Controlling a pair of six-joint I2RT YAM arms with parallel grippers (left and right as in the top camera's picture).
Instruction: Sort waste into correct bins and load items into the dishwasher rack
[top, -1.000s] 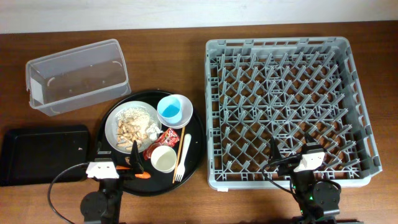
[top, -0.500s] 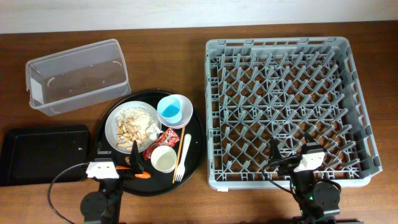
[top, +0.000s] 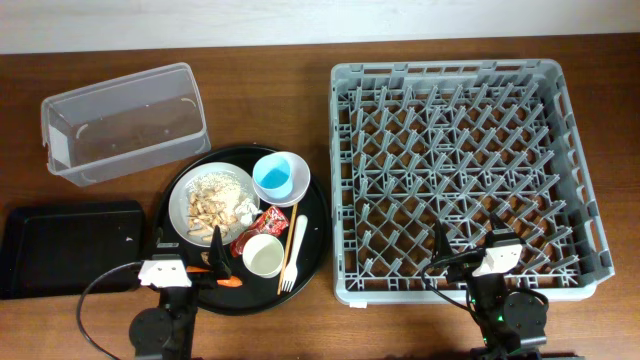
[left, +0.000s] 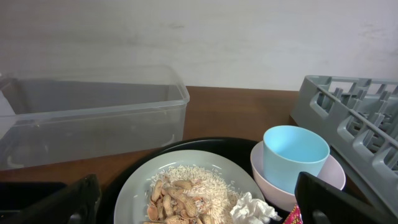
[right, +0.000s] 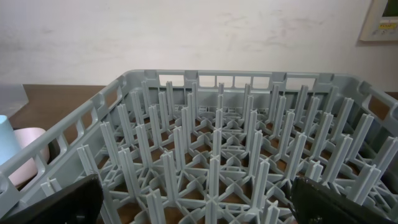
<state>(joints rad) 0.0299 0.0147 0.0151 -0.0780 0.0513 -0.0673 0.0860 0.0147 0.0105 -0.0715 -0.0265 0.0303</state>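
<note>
My left gripper (top: 188, 250) is open and empty at the near edge of the grey plate (top: 205, 190), which holds beige food scraps (left: 186, 196) and a crumpled white scrap (left: 252, 208). A blue cup (top: 275, 177) sits inside a white cup (left: 268, 182). A second white cup (top: 263, 256), a red wrapper (top: 268, 220), chopsticks (top: 289, 238), a white fork (top: 297, 255) and a carrot (top: 226, 282) lie nearby. My right gripper (top: 468, 245) is open and empty over the near edge of the grey rack (top: 560, 150), whose pegs fill the right wrist view (right: 249, 143).
All dishes and waste sit on a round black tray (top: 318, 225). The clear tub (top: 125, 120) stands behind it to the left, and the flat black tray (top: 70, 245) lies at the near left. The round tray all but touches the rack.
</note>
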